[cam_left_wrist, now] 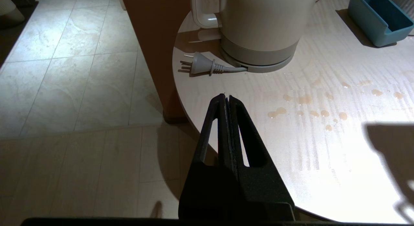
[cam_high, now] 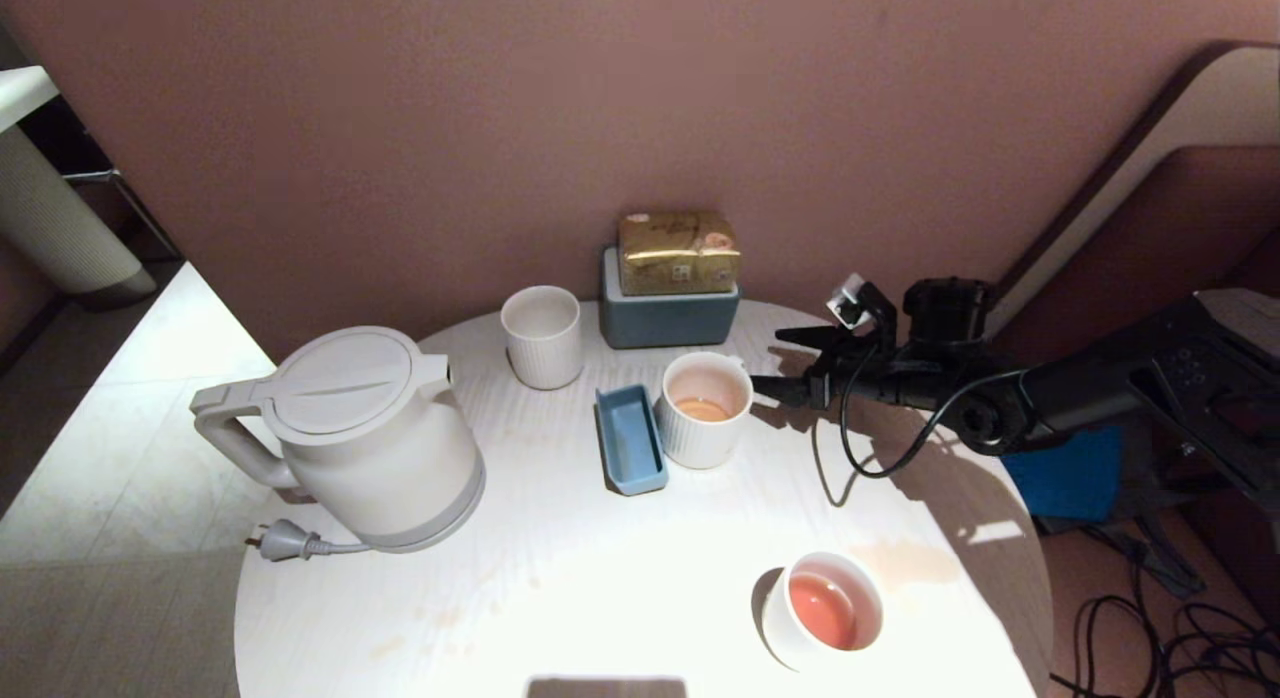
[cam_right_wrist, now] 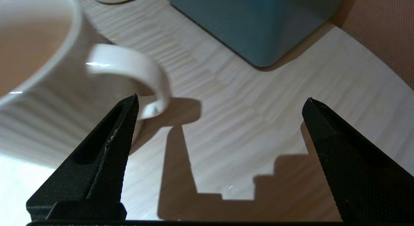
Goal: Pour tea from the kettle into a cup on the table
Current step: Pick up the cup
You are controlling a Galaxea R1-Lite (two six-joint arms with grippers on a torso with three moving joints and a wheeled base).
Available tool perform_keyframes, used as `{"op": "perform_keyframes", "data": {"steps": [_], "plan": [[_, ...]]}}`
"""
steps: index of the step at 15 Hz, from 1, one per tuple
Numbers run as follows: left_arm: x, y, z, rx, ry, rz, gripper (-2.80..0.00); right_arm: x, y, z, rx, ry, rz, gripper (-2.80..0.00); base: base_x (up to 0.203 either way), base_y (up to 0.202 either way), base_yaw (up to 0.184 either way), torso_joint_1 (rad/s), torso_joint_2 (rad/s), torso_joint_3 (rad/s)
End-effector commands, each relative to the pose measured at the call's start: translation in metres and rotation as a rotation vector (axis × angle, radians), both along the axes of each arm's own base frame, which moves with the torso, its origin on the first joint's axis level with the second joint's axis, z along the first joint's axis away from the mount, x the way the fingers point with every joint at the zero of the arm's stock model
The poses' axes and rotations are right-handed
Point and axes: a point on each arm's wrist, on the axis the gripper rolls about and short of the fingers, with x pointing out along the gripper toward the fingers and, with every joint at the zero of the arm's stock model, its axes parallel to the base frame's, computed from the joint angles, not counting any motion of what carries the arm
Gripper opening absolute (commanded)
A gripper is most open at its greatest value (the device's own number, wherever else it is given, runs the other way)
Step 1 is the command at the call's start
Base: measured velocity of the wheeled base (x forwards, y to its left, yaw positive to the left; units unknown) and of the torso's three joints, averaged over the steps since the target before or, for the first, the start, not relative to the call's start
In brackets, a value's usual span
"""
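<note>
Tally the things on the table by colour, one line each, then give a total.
White: 4 – kettle, ribbed mug, ribbed tumbler, smooth cup
Blue: 2 – small tray, box by the wall
Gold: 1 – packet on the blue box
Total: 7

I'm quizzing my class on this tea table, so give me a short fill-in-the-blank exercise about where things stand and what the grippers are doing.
1. The right gripper, jaws ____, is beside the cup.
2. The kettle stands on the table with its lid ____.
3. The left gripper is ____.
4. The blue tray lies between the kettle and the ____.

Missing words: open; closed; shut; cup
</note>
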Motion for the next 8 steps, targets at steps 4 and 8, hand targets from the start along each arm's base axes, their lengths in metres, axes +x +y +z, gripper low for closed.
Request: {"op": "perform_keyframes", "data": {"steps": [4, 8], "plan": [[0.0000, 0.0000, 0.0000, 0.000, -0.001, 0.000, -2.80, 0.0198, 0.0037, -0.0151, -0.001, 0.020, 0.011, 0.00, 0.000, 0.000, 0.000, 0.000, 0.00, 0.000], [0.0000, 0.0000, 0.0000, 0.000, -0.001, 0.000, -2.80, 0.0224, 0.0087, -0.0098, 0.002, 0.006, 0.021, 0.00, 0.000, 0.000, 0.000, 0.000, 0.00, 0.000]]}}
